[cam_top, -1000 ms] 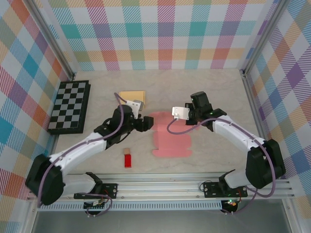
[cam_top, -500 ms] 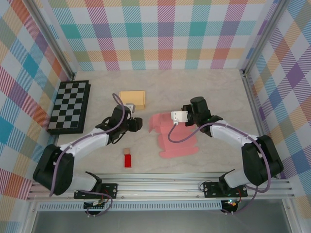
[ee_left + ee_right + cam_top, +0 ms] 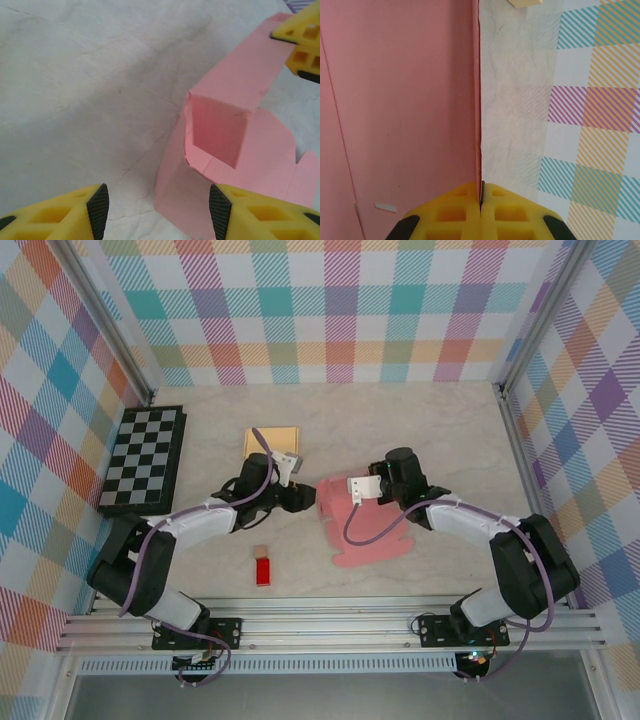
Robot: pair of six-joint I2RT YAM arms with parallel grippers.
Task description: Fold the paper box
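From above, one pink paper box (image 3: pixel 368 530), a flat cut sheet with one part raised, lies mid-table between two arms. The left arm (image 3: pixel 200 525) and the right arm (image 3: pixel 470 520) both reach to its far end. Three other things sit on the table (image 3: pixel 450 430): one checkerboard (image 3: pixel 142 460) at the far left, one tan block (image 3: pixel 272 440) beyond the sheet's left corner, and one small red stick (image 3: pixel 263 570) toward the near edge. In the left wrist view, the left gripper (image 3: pixel 159 210) has its two fingers standing part-way apart and gripping nothing. The sheet's near corner lies between them, and one folded pocket rises just ahead. In the right wrist view, the right gripper (image 3: pixel 481 200) has both fingers pressed together on one upright edge of the sheet.
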